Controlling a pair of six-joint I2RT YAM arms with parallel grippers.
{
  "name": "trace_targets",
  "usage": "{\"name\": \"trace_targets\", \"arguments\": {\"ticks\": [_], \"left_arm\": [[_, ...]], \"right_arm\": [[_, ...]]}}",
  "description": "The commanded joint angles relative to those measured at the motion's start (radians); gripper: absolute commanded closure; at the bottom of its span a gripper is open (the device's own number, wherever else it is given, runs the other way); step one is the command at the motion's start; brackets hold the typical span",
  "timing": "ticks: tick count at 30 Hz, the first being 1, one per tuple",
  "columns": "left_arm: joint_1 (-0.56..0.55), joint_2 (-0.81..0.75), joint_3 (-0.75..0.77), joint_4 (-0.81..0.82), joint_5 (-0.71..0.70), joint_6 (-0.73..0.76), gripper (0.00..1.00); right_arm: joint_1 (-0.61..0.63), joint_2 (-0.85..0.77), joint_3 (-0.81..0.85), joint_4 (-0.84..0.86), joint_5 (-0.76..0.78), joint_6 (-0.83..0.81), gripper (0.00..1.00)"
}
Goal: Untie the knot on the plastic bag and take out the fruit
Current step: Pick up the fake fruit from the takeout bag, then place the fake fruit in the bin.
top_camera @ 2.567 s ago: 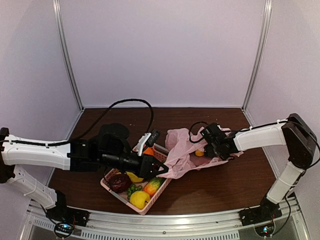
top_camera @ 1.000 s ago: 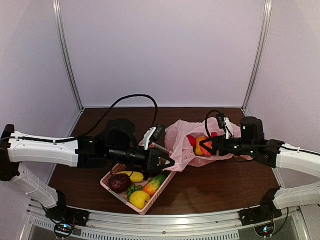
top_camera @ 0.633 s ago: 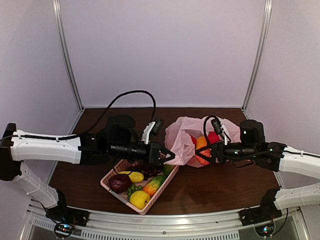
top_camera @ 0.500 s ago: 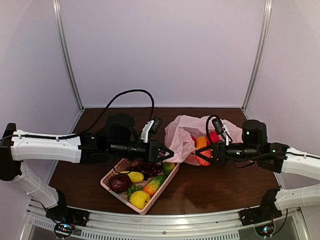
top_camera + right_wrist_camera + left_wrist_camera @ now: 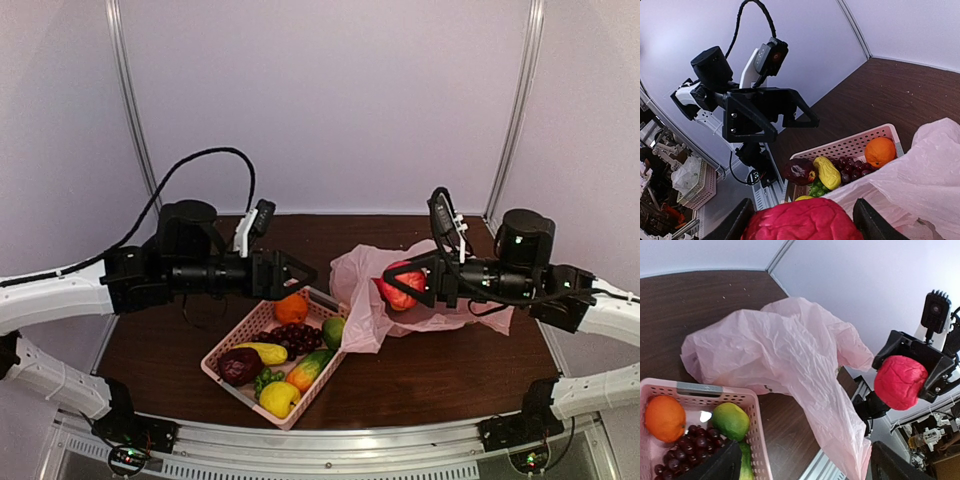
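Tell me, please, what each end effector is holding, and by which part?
The right end effector grips the red fruit across its middle, one finger each side. The left end effector is open, holding nothing.

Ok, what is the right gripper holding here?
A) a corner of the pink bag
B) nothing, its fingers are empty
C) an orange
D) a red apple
D: the right gripper is clamped on a red apple, held in the air beside the pink bag.

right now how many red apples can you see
1: the red apple is gripped in the right pincer, in the air near the plastic bag. More could be hidden inside the bag.
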Motion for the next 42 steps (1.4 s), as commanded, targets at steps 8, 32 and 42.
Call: {"name": "trace_targets", "arguments": {"ticks": [8, 32, 42], "left_arm": [[0.363, -0.273, -0.017, -0.408, 0.015, 0.257, 0.03], [0.911, -0.355, -0.224, -0.317, 0.021, 0.528, 0.03], [0.911, -0.367, -0.234, -0.318, 0.011, 0.525, 0.03]], "right_arm": [[0.214, 0.208, 0.287, -0.109, 0.217, -0.132, 0.56], [0.373, 1.076, 1.029, -0.565, 0.691, -0.109, 0.55], [0.309, 1.212, 1.037, -0.491, 0.619, -0.082, 0.54]]}}
